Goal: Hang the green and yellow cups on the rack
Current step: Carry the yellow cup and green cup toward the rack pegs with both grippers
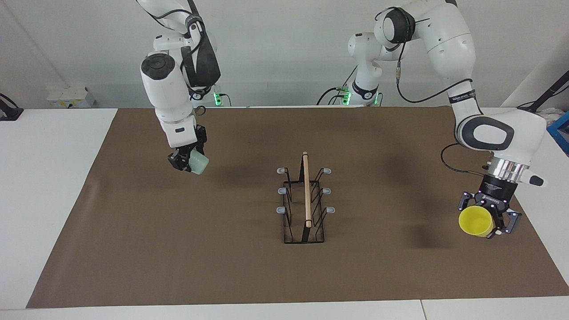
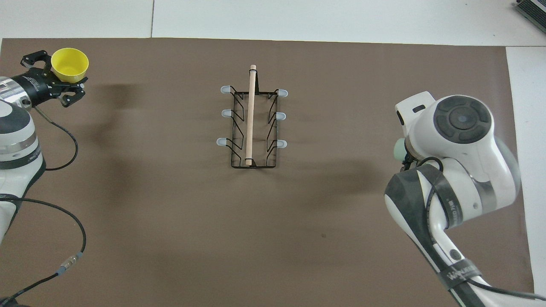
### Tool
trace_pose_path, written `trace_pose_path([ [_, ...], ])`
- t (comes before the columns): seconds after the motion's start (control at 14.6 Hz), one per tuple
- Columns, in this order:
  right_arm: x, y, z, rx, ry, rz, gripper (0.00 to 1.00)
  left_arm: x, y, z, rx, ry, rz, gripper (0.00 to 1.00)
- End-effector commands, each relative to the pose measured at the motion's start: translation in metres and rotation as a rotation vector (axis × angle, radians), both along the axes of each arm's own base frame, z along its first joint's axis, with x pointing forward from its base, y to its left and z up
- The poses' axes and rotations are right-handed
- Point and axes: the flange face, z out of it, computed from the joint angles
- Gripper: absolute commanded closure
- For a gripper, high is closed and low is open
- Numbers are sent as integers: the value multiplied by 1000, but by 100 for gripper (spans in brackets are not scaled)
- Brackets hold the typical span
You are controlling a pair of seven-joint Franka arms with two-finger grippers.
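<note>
The rack stands in the middle of the brown mat, a wooden rod along its top and bare grey-tipped pegs on both sides. My right gripper is shut on the pale green cup and holds it tilted in the air over the mat, between the rack and the right arm's end. In the overhead view the right arm hides that gripper and most of the cup. My left gripper is shut on the yellow cup, held above the mat's edge at the left arm's end.
The brown mat covers most of the white table. A loose black cable trails from the left arm over the mat. A blue object lies off the mat at the left arm's end.
</note>
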Motion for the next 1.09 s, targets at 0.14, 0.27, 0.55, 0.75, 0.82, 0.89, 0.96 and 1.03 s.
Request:
trace_pose_path([
  [0.14,8,3,23,372,-131,13,95,-3,-17,63,134,-42,-126,100],
  [0.27,9,-2,29,515,-170,16,95,-8,-47,83,247,-13,-263,100],
  [0.55,-7,6,28,802,-277,-6,95,-31,-105,117,394,4,-454,100],
  [0.75,-27,36,21,942,-376,-69,95,-57,-146,134,499,6,-596,100],
  [0.82,-35,54,18,986,-403,-84,95,-67,-158,139,537,-1,-630,100],
  [0.89,-43,68,15,1009,-434,-91,95,-79,-170,143,573,-5,-665,100],
  [0.96,-50,77,12,1035,-461,-107,95,-91,-187,146,621,-8,-711,100],
  [1.03,-58,86,2,1060,-476,-110,95,-102,-199,147,659,-10,-745,100],
])
